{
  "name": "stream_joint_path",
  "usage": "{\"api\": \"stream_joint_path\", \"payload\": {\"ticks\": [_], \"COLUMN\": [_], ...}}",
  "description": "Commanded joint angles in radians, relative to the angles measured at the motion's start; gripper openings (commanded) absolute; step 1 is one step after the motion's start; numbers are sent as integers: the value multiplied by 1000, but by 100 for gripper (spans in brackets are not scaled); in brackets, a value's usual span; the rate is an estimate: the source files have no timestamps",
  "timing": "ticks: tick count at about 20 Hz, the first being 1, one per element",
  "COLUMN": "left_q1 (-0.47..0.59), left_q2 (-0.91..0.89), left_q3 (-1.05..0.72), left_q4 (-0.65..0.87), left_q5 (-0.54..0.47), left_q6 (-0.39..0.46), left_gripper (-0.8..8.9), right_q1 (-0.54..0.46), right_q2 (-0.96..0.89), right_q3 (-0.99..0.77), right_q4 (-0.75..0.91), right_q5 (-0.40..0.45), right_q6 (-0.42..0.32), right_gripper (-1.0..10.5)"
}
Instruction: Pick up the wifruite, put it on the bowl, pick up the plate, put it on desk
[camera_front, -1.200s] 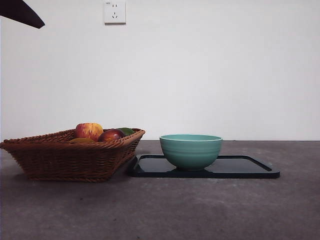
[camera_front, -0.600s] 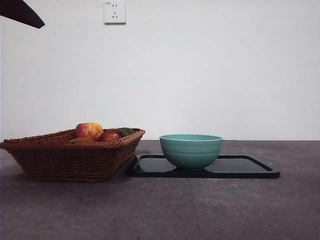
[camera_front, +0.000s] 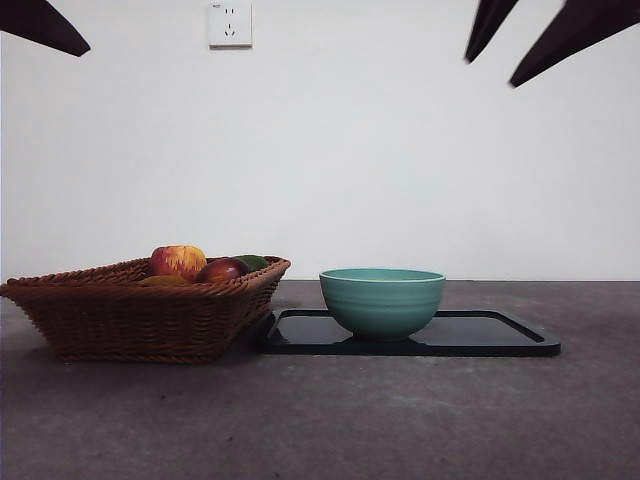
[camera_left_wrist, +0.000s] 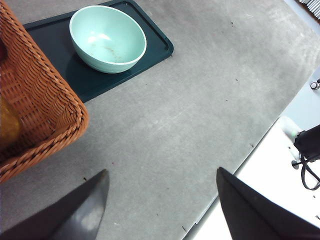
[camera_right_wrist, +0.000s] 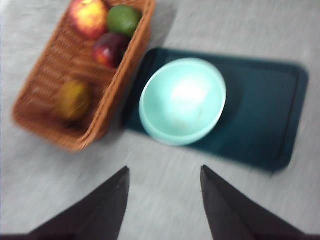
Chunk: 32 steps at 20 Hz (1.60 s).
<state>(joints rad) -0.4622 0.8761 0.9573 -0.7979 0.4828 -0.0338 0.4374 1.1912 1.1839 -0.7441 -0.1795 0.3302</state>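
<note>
The wifruite (camera_right_wrist: 74, 100), oval and brownish-orange, lies in a wicker basket (camera_right_wrist: 127, 82) with other fruit; the front view shows only its top (camera_front: 163, 281). The empty teal bowl (camera_front: 382, 302) stands on the left part of a dark plate (camera_front: 500, 336) on the grey desk (camera_front: 320, 420). My right gripper (camera_right_wrist: 164, 169) is open and empty, high above the desk on the near side of the bowl (camera_right_wrist: 182, 100); its jaws show at the front view's top right (camera_front: 490, 72). My left gripper (camera_left_wrist: 162, 170) is open and empty, high above bare desk, away from the bowl (camera_left_wrist: 107, 37).
The basket (camera_front: 140, 315) sits left of the plate, almost touching it, and also holds a red-yellow apple (camera_right_wrist: 89, 16), a dark red fruit (camera_right_wrist: 111, 50) and a green fruit (camera_right_wrist: 123, 18). The desk's edge (camera_left_wrist: 240, 160) shows in the left wrist view. A wall socket (camera_front: 229, 23) is behind.
The right gripper's jaws have come into the front view at the top right. The fruit, bowl, plate and left arm have not moved.
</note>
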Motion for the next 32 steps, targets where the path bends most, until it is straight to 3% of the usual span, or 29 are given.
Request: {"api": "stream_joint_path", "payload": {"ticks": [1, 5, 11, 28, 32], "left_q1": [-5, -5, -5, -5, -5], "left_q2": [6, 6, 6, 6, 6], "left_q3": [13, 13, 13, 13, 13], "left_q4": [8, 6, 5, -3, -3], "left_q5": [8, 8, 8, 8, 8], "left_q6": [19, 19, 23, 22, 22], "left_gripper": [344, 344, 344, 344, 344], "right_q1": [-24, -69, -82, -80, -80], "right_q2": [115, 276, 454, 700, 703], "right_q3": [89, 182, 187, 187, 187], "right_q4": [0, -1, 42, 195, 208], "right_q5": [4, 3, -5, -10, -10], "right_q6": [-71, -113, -156, -156, -163], "right_gripper": [228, 228, 228, 220, 14]}}
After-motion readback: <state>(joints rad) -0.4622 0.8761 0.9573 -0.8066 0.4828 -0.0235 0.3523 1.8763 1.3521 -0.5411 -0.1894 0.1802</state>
